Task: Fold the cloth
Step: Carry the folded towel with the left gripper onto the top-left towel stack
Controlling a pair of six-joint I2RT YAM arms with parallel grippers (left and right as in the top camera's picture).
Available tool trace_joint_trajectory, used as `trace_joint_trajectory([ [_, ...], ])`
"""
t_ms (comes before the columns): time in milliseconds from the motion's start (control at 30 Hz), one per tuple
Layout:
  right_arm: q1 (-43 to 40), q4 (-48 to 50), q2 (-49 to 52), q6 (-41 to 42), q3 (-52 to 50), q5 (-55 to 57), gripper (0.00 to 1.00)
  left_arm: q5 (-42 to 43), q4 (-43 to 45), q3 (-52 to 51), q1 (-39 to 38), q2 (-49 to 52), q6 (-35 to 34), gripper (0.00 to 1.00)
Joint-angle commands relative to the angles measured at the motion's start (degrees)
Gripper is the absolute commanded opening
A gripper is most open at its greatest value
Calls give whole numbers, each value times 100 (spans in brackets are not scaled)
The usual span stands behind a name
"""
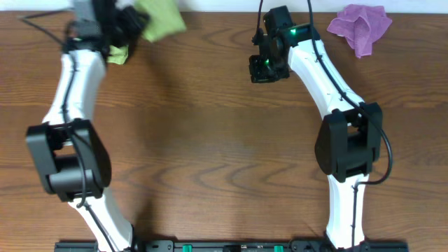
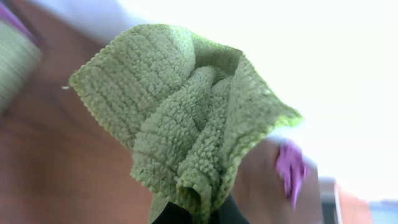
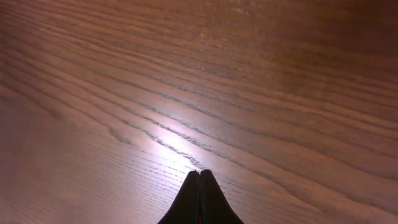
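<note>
Pinching green cloth [image 2: 186, 118], left tool [image 2: 194, 216] clamped; right tool [image 3: 200, 186] closed over table [image 3: 186, 74].

**Green cloth** [image 1: 159, 19], overhead view: an olive-green cloth with a terry texture sat toward 11 o'clock of the table, near the far edge. It was bunched rather than flat, showing as an irregular, roughly four-sided patch. In the left wrist view, the cloth was gathered into soft lengthwise folds that converged at 6 o'clock. There the left gripper [image 2: 198, 214] pinched it between dark fingers, and the cloth fanned upward from that hold. One stitched corner pointed to 9 o'clock. A brighter hemmed edge jutted toward 3 o'clock, and the top edge curled over at 12 o'clock. The looped pile was sharply visible across the folds.
</note>
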Motion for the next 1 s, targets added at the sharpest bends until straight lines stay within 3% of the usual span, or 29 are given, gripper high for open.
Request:
trace_joint_trajectory([
  [0, 28, -26, -170, -133, 129, 35, 1, -400, 66, 144, 466, -55, -955, 6],
  [100, 39, -24, -170, -133, 129, 35, 1, -855, 103, 140, 761, 28, -2164, 6],
  [200, 37, -28, -170, -133, 129, 35, 1, -1366, 289, 122, 866, 74, -2955, 6],
  [367, 37, -24, -170, -131, 129, 33, 1, -2098, 503, 24, 848, 87, -3904, 6],
  [533, 37, -2, -170, -133, 129, 35, 2, -1971, 765, 24, 850, 396, -4625, 6],
  [667, 37, 55, -170, -136, 129, 37, 1, -1355, 1576, 24, 822, 826, -4607, 6],
  [967, 37, 249, -170, -212, 129, 55, 1, -1950, 656, 24, 713, 911, -4280, 6],
])
